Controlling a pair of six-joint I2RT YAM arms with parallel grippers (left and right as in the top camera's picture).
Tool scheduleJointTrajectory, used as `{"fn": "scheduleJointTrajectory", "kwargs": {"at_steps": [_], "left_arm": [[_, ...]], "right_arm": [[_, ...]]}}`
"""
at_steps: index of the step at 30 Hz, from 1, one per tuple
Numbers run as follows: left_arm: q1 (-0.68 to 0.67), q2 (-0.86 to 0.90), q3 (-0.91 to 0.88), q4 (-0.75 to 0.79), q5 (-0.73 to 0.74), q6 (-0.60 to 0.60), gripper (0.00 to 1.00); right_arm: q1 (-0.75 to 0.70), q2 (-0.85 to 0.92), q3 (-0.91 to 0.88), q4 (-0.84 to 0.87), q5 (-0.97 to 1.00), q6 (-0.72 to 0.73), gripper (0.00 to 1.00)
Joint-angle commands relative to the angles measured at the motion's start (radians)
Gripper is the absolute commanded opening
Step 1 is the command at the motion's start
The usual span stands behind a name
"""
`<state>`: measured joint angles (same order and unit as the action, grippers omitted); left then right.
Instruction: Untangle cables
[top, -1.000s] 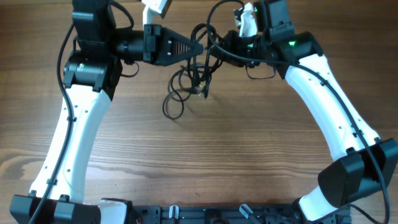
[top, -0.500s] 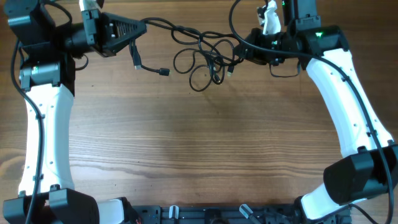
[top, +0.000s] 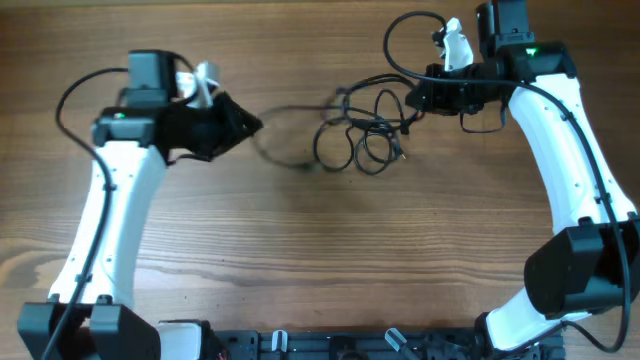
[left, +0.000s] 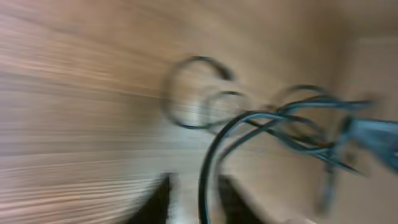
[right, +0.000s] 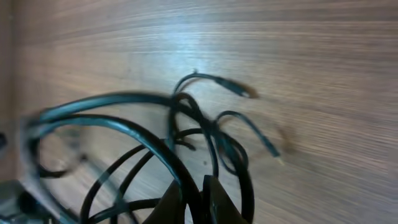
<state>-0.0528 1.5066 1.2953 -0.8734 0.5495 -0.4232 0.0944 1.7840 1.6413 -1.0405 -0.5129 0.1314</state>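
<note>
Cables (top: 358, 128) hang in a loose black tangle from the right gripper, above the wooden table (top: 320, 260), in the upper middle of the overhead frame, a little right of centre. 1 blurred strand runs left from the tangle toward the left gripper (top: 252, 125) at the upper left. The left wrist view is smeared. Its 2 fingers (left: 160, 200) show at the bottom edge with a gap between them and a strand passing through it, so the jaws stand parted and do not pinch it. The right gripper (top: 410, 98), at the upper right, is clamped on a strand at the tangle's right edge. In the right wrist view its fingertips (right: 214, 198) close on the cord at bottom centre, and several loops arch above them.
</note>
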Motion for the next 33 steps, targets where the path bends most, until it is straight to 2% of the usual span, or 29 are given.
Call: {"fn": "scheduleJointTrajectory", "kwargs": {"at_steps": [1, 3, 4, 6, 8, 11, 12, 15, 17, 19, 24, 28, 30, 33], "left_arm": [[-0.132, -0.031, -0.002, -0.026, -0.32, 0.091, 0.68], [-0.195, -0.031, -0.002, -0.042, -0.321, 0.14, 0.94], [-0.232, -0.031, -0.002, -0.053, -0.338, 0.159, 0.98], [-0.271, -0.031, -0.002, -0.051, -0.401, 0.154, 0.97], [-0.27, -0.027, -0.002, -0.025, -0.406, 0.132, 0.95], [-0.259, 0.011, -0.002, 0.063, -0.403, -0.002, 0.93], [-0.259, 0.049, -0.002, 0.122, -0.384, -0.06, 0.92], [-0.259, 0.121, -0.002, 0.204, -0.308, -0.134, 0.91], [-0.259, 0.177, -0.002, 0.244, -0.249, -0.161, 0.91], [-0.259, 0.218, -0.002, 0.258, -0.22, -0.161, 0.9], [-0.258, 0.239, -0.001, 0.27, -0.226, -0.101, 0.86], [-0.241, 0.237, -0.001, 0.279, -0.223, -0.093, 0.85], [-0.241, 0.237, -0.001, 0.299, -0.117, -0.002, 0.8], [-0.24, 0.232, -0.001, 0.405, 0.143, 0.058, 0.81]], "right_arm": [[-0.013, 0.012, 0.0, -0.011, 0.036, -0.025, 0.05], [-0.013, 0.012, 0.0, -0.022, 0.036, -0.03, 0.06], [-0.013, 0.012, 0.0, -0.028, 0.036, -0.039, 0.09], [-0.013, 0.012, 0.0, -0.039, 0.024, -0.048, 0.09], [-0.012, 0.011, 0.0, -0.042, -0.015, -0.054, 0.07], [-0.005, 0.009, 0.0, -0.038, -0.106, -0.083, 0.05], [-0.002, 0.006, 0.0, -0.037, -0.111, -0.083, 0.05], [-0.002, 0.006, 0.0, -0.051, -0.135, -0.083, 0.05], [0.004, 0.003, 0.001, -0.083, -0.264, -0.127, 0.05], [0.016, -0.015, 0.008, -0.111, -0.327, -0.144, 0.05], [0.034, -0.129, 0.118, -0.097, -0.311, -0.1, 0.05], [0.034, -0.233, 0.225, 0.004, -0.168, 0.012, 0.05], [0.034, -0.276, 0.225, 0.029, -0.051, 0.052, 0.05], [0.034, -0.283, 0.224, -0.001, -0.034, 0.05, 0.04]]}}
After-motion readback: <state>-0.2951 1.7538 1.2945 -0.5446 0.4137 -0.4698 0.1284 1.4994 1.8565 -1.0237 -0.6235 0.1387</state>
